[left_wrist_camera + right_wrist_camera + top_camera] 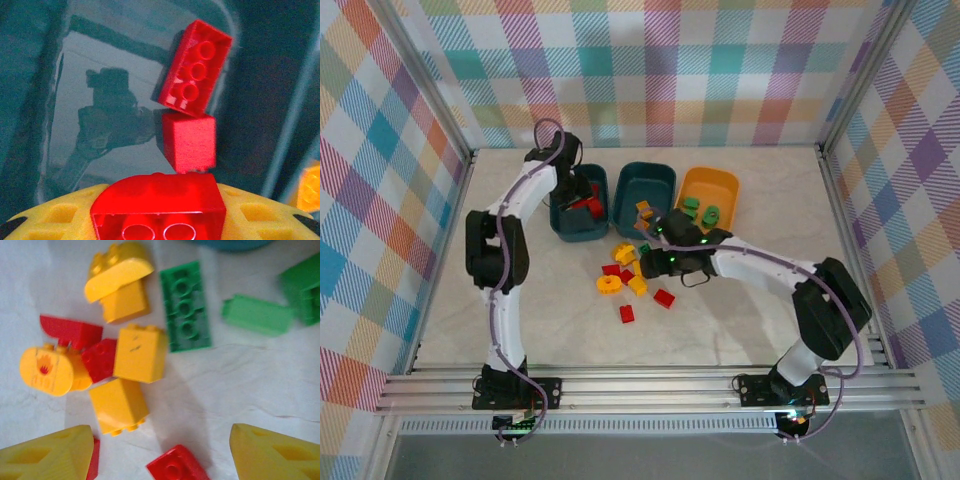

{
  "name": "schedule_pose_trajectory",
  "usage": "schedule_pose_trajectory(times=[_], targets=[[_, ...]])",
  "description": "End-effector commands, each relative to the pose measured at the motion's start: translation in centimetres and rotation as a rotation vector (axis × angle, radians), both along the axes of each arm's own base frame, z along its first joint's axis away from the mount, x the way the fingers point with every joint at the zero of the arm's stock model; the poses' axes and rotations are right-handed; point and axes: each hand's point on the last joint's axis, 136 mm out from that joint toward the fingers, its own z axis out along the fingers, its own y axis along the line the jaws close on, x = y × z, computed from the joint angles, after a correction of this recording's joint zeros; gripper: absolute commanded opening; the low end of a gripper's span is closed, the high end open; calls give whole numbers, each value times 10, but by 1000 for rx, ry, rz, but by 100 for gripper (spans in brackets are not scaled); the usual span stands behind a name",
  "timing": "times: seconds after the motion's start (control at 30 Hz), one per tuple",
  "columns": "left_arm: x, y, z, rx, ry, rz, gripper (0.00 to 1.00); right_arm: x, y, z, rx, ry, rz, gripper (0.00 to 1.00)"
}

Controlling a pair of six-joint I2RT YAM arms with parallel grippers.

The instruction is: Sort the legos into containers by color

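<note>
As I looked down from the overhead camera, nearest the arm bases lay the loose legos [625, 280] on the table [720, 330]. They were red and yellow bricks and a yellow gear-like round [608, 284], all short of the tubs. Just beyond them the right gripper [658, 236] hung over the far side of the pile. Its yellow fingers [50, 452] were spread wide with nothing between them.

Its wrist camera gave me detail the overhead could not. A rounded yellow brick [47, 371] carried a small red flame-like print, too blurred for me to read. Green pieces [186, 305] lay flat beside the yellows.

Farther back the three containers stood in a row. The left gripper [582, 195] was over the left teal tub [578, 236]. Its wrist camera showed it pinching a red brick [157, 205] above two more red bricks [192, 65] lying inside. The middle teal tub [645, 168] held two yellow pieces [645, 209], and the orange tub [720, 185] held green ones [700, 208].
</note>
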Motion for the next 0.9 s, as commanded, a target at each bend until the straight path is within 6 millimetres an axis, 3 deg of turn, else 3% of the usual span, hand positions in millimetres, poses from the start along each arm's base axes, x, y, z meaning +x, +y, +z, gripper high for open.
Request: schedule_pose_trajectory(times=[0.0,0.17,0.3,0.4,0.57,0.63,0.7,0.87], targets=[[-2,9,3,22,49,-21,50,-3,10,-2,-43,-7,46,72],[-2,12,-10,1,83,-23,57,-11,25,-11,-74,5,123,72],[-3,8,-8,-21,85,-36,70,-13,31,-20,-113,11,168,72],[-3,6,14,-36,42,-42,75,-14,36,-24,-127,15,193,69],[-19,9,85,-82,-125,1,79,-18,45,-32,-147,30,234,59],[-36,12,110,-120,-205,41,83,-21,51,-37,-149,44,256,57],[-60,15,117,-150,-242,71,86,-25,55,-43,-160,57,277,57],[-139,23,115,-182,-264,48,90,-29,61,-53,-187,67,289,54]])
